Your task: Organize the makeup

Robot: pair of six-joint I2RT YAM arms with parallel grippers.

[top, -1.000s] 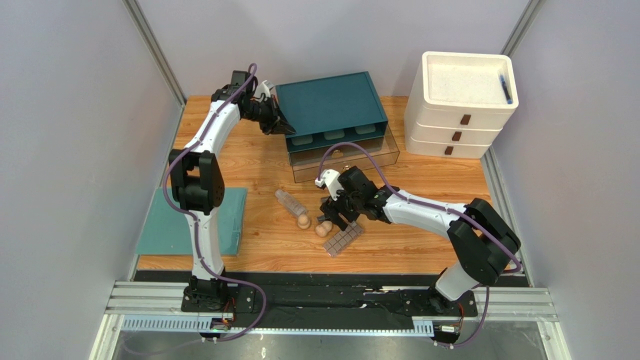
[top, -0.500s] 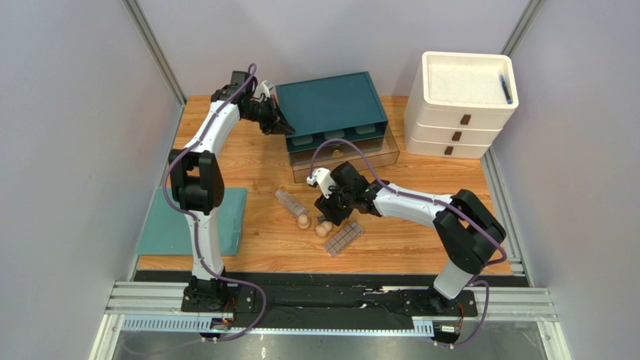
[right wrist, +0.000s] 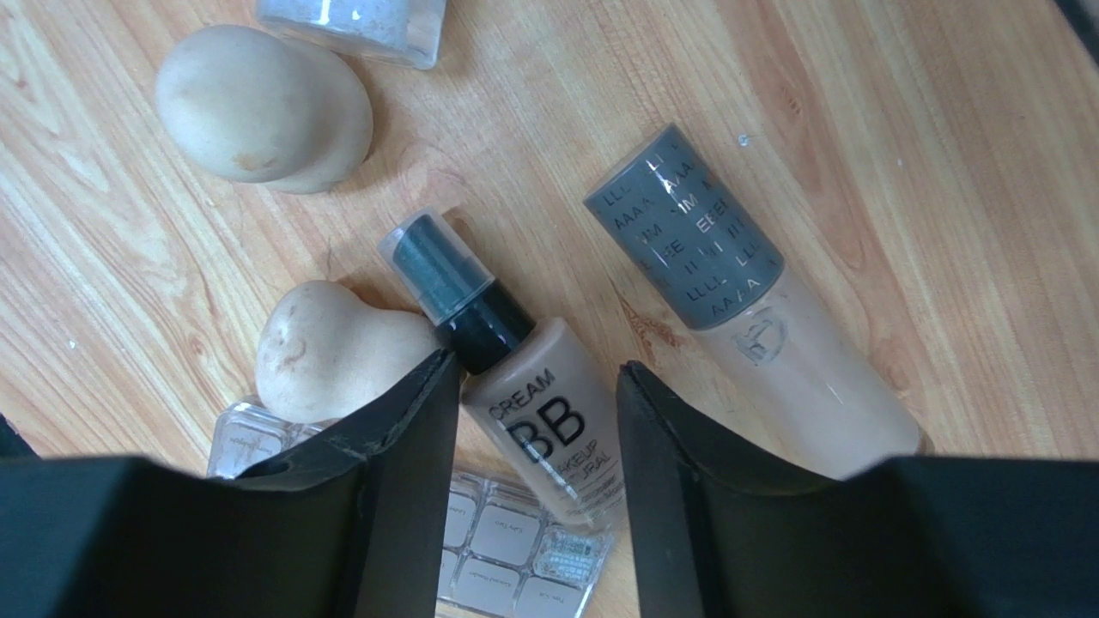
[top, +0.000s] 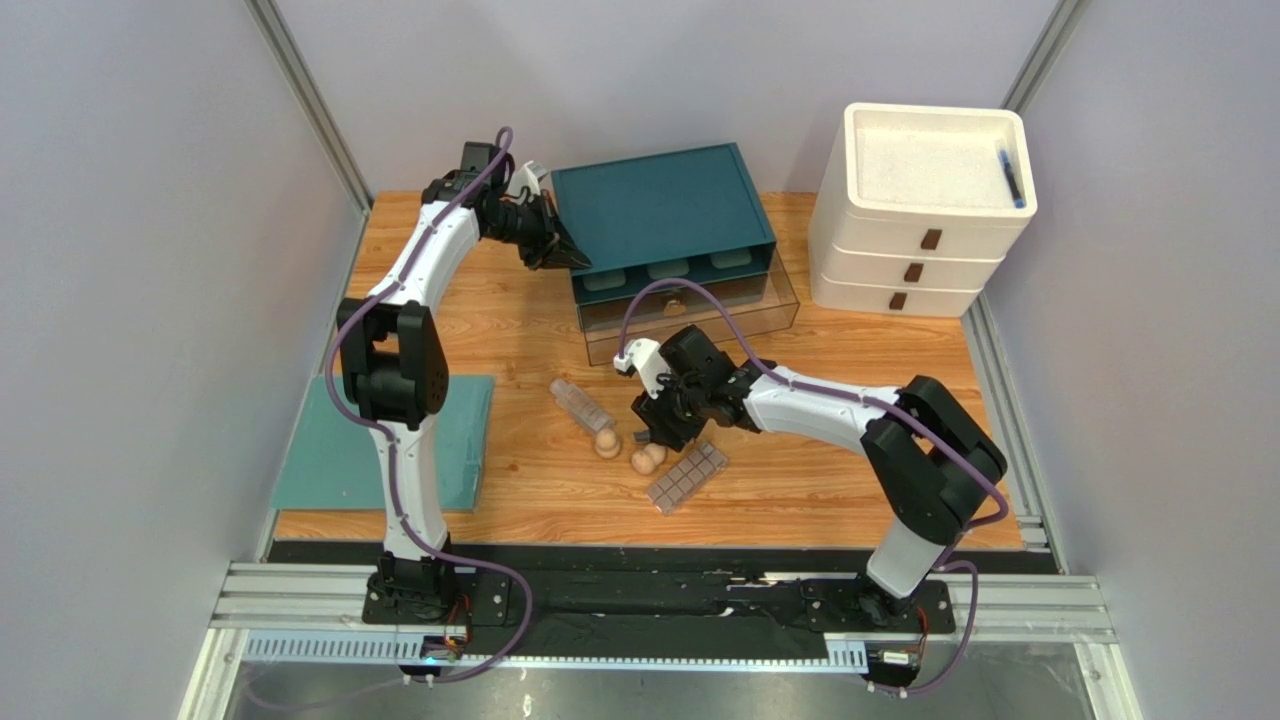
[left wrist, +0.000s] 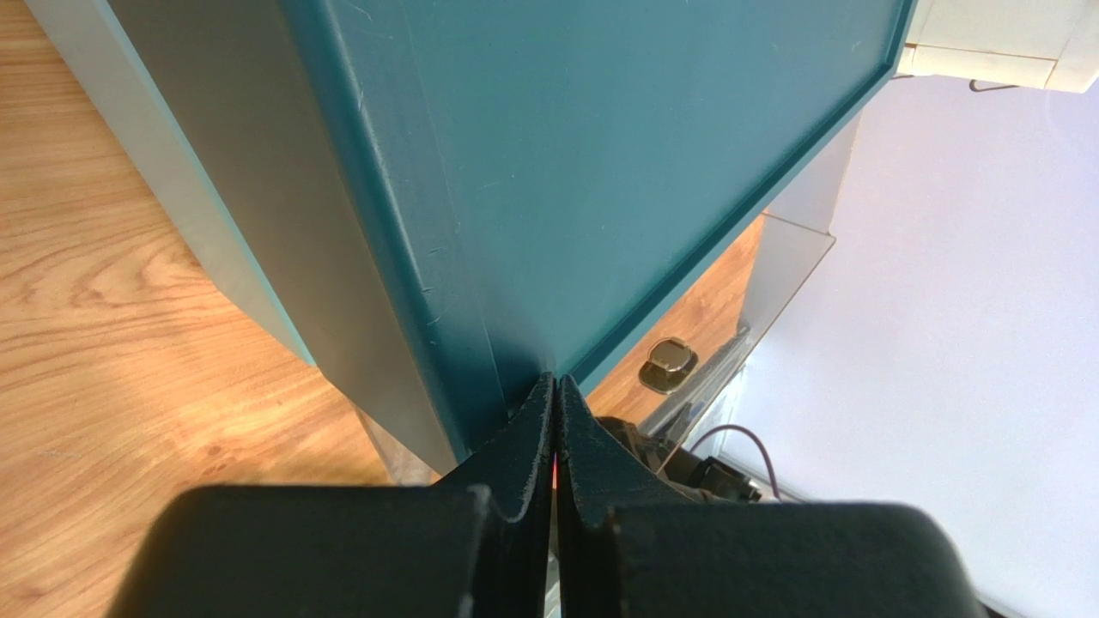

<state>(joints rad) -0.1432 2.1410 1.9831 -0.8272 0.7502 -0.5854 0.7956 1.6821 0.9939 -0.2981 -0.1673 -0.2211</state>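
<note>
Wooden tabletop [top: 526, 338] holds sponges [right wrist: 265, 110], palette [right wrist: 510, 541], bottle [top: 579, 402] and tubes [right wrist: 748, 309] loose, none filed. My right gripper [right wrist: 538, 374] straddles the BB tube [right wrist: 548, 419], jaws apart, not yet gripping; my left gripper [left wrist: 555, 393] is clenched against the teal box [left wrist: 619, 168].

Bright, even, diffuse light casts only faint soft shadows; all three views look sharp.

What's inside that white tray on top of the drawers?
A blue pen lies along the right side of the tray, on its white floor. The drawers beneath are shut, so their contents are hidden.
</note>
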